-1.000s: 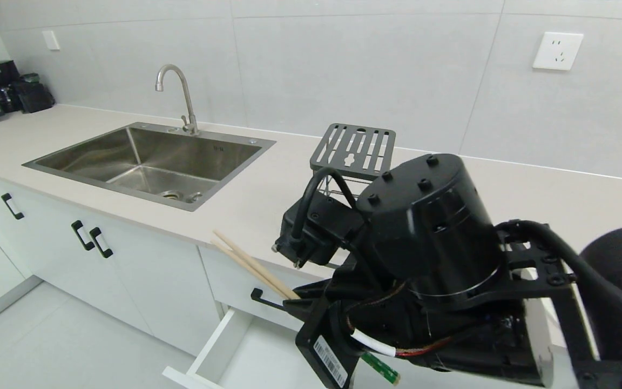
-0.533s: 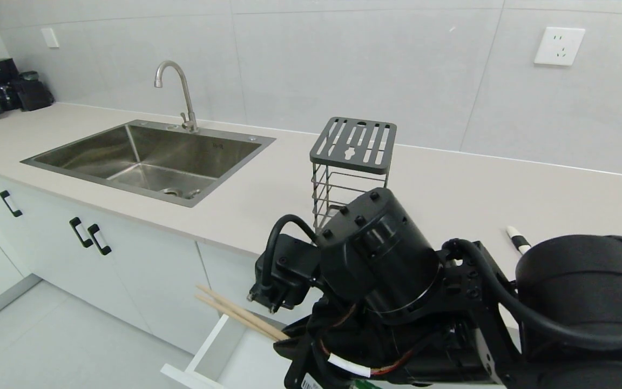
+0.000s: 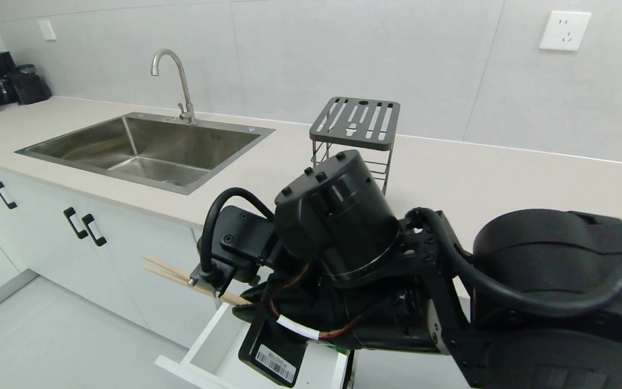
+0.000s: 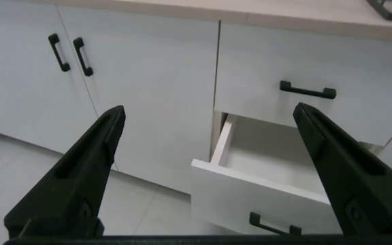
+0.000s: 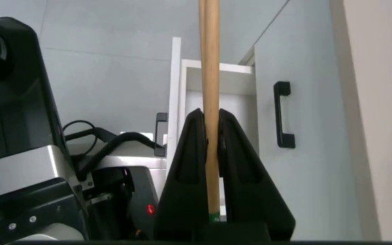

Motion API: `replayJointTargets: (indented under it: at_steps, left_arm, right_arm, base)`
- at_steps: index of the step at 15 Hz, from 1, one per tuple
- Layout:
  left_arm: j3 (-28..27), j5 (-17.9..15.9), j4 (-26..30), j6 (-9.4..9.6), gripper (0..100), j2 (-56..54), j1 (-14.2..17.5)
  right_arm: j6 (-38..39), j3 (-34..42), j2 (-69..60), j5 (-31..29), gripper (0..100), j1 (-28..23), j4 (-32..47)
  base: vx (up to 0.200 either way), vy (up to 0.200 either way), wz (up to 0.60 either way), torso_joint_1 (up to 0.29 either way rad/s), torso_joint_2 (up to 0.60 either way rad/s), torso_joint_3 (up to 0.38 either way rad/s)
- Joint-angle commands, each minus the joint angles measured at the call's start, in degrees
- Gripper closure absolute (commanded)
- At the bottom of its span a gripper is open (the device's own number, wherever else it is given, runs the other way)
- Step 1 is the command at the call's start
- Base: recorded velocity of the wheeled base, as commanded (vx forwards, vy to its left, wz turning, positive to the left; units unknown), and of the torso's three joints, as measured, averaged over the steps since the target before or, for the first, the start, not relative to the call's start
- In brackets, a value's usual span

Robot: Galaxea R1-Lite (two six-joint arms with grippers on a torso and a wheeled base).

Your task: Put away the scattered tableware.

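Here we are over the open drawer (image 3: pixel 203 346), pulled out below the table's (image 3: pixel 268 178) front edge, and the right fingers (image 5: pixel 189 163) are clamped hard on the pair of chopsticks (image 3: pixel 173 270). They are gripped near one end, with the rest of the wood running straight out ahead of the fingertips. That long axis is the whole story now: the sticks lie about level and point off to the robot's left, crosswise to the drawer. The free ends reach out past its left side wall, over the floor (image 3: pixel 46 335) rather than over the drawer's inside. The held end and the fingers sit above the opening. So, as I read it, a straight let-go risks the sticks tipping over that wall — the arm wants to carry them rightward, or swing them to run along the drawer's depth, and go lower before releasing. The left fingers (image 4: pixel 80 170) are spread wide with nothing between them, aimed at the same drawer from off its left front corner — near enough, but the right arm has the goods, so the job looks like its to finish.
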Motion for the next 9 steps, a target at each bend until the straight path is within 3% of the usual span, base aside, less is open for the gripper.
replayJointTargets:
  at_steps: [1, 9]
  left_arm:
    - [0.0, 0.0, 0.1, 0.0, 0, 0.1, 0.0]
    - [0.0, 0.0, 0.0, 0.0, 0, 0.1, 0.0]
  right_arm:
    - [0.0, -0.5, 1.3, 0.0, 100, 0.0, -0.1]
    - [0.4, -2.3, 4.4, -0.1, 100, -1.8, -0.2]
  base:
    - [0.0, 0.0, 0.0, -0.207, 0.39, 0.183]
    - [0.0, 0.0, 0.0, -0.143, 0.27, 0.126]
